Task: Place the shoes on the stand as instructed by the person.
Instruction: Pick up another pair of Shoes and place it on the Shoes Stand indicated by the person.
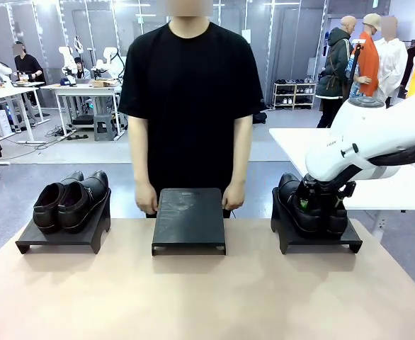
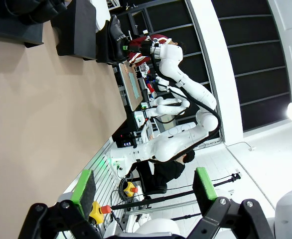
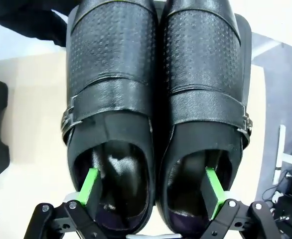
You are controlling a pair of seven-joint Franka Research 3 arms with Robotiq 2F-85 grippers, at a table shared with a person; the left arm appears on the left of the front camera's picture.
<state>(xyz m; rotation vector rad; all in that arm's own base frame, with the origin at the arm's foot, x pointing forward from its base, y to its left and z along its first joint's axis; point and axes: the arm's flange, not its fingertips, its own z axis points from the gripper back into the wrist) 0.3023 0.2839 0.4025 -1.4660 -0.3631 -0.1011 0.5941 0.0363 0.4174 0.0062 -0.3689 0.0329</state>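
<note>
A: Nearest first. Bare table (image 1: 193,297) in front, nothing on it. Then three black stands in a row: left stand (image 1: 59,237) carries one pair of shoes (image 1: 69,202), middle stand (image 1: 188,219) is bare, right stand (image 1: 321,241) carries the second pair (image 1: 299,205).

B: Right gripper (image 3: 152,191)?

A: Down on the second pair (image 3: 156,89). Fingers spread wide, one green pad (image 3: 91,185) inside the heel opening of one shoe, the other pad inside its neighbour; the adjoining inner walls sit between them. Not yet pinched, nothing lifted as far as I can tell.

B: Axis?

A: Toes point away from the wrist, long axis along the approach, pads straddling across it. Judgement: closing would clamp both shoes together.

B: Left gripper (image 2: 143,191)?

A: Parted, holding nothing, off to the side of the table (image 2: 41,114).

B: Room?

A: Middle stand lies toward the robot's left of the second pair, open gap between stands. The person (image 1: 190,92) stands behind it, hands (image 1: 146,197) at its far edge. Watch those on any transfer.
</note>
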